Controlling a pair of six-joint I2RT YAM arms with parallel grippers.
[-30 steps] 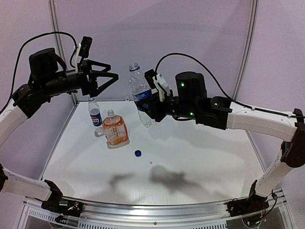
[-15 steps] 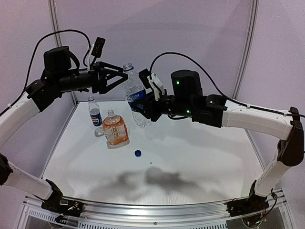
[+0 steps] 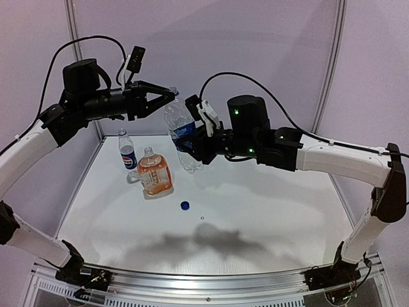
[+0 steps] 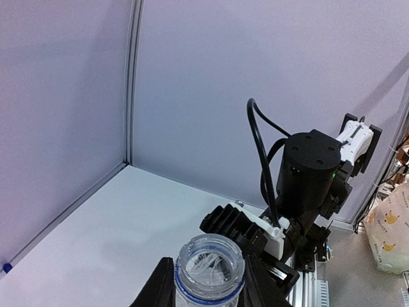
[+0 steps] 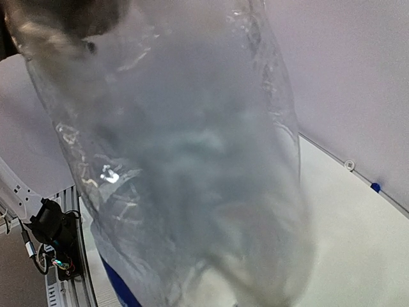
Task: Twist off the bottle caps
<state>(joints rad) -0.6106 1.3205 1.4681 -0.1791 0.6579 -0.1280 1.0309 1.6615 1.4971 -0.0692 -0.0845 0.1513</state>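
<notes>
My right gripper (image 3: 192, 146) is shut on the body of a slim clear bottle (image 3: 181, 133) with a blue label, holding it tilted high above the table. That bottle (image 5: 192, 160) fills the right wrist view and hides the fingers. My left gripper (image 3: 171, 96) has come in from the left, and its fingers (image 4: 160, 289) press on both sides of the bottle's top (image 4: 209, 259). The top looks clear, with a blue ring under it. A loose blue cap (image 3: 185, 205) lies on the table. The squat orange bottle (image 3: 154, 174) carries a whitish cap (image 3: 148, 151).
A small blue-labelled bottle (image 3: 128, 152) stands at the back left beside the orange one. Pale walls close the table's back and left sides. The right arm's black wrist (image 4: 310, 176) shows behind the held bottle in the left wrist view.
My left gripper swung right to the held bottle's top and closed from wide open onto it. The right arm shifted the bottle slightly left and down.
</notes>
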